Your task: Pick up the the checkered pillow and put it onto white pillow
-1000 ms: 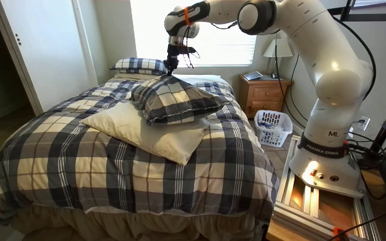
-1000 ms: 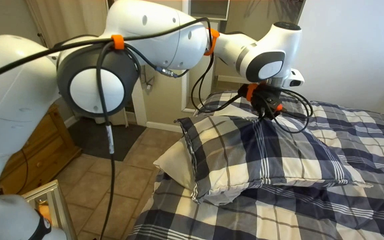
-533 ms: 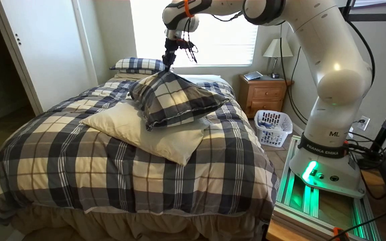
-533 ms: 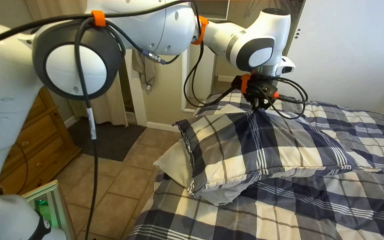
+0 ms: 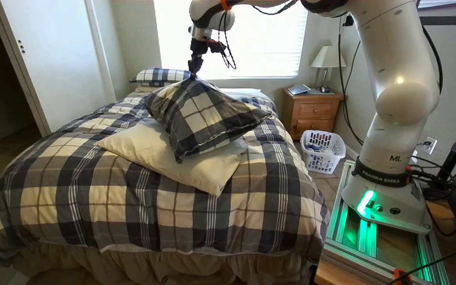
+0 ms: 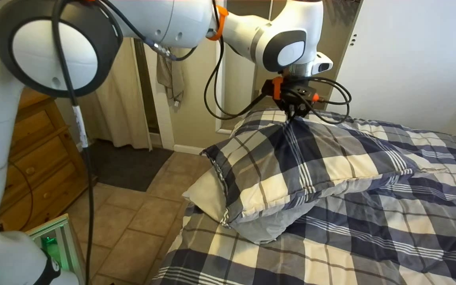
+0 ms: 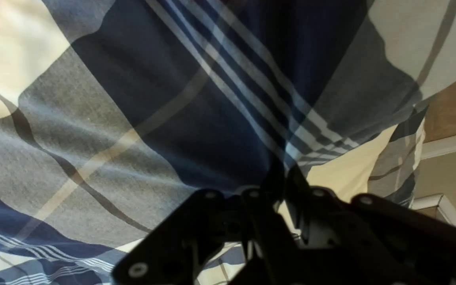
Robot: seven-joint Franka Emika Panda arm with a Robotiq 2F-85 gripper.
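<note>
The claw (image 7: 285,173) pinches a fold of the checkered pillow (image 5: 208,114), which tilts over part of the white pillow (image 5: 162,154), and would do well to centre it, lower gently, then release

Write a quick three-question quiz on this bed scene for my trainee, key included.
1. True or false: the claw pinches the checkered pillow.
2. Which plain, unpatterned pillow lies beneath it?
3. Which colour glows on the robot's base: A red, B green, or C blue?

Key: 1. True. 2. The white pillow. 3. B.
</note>
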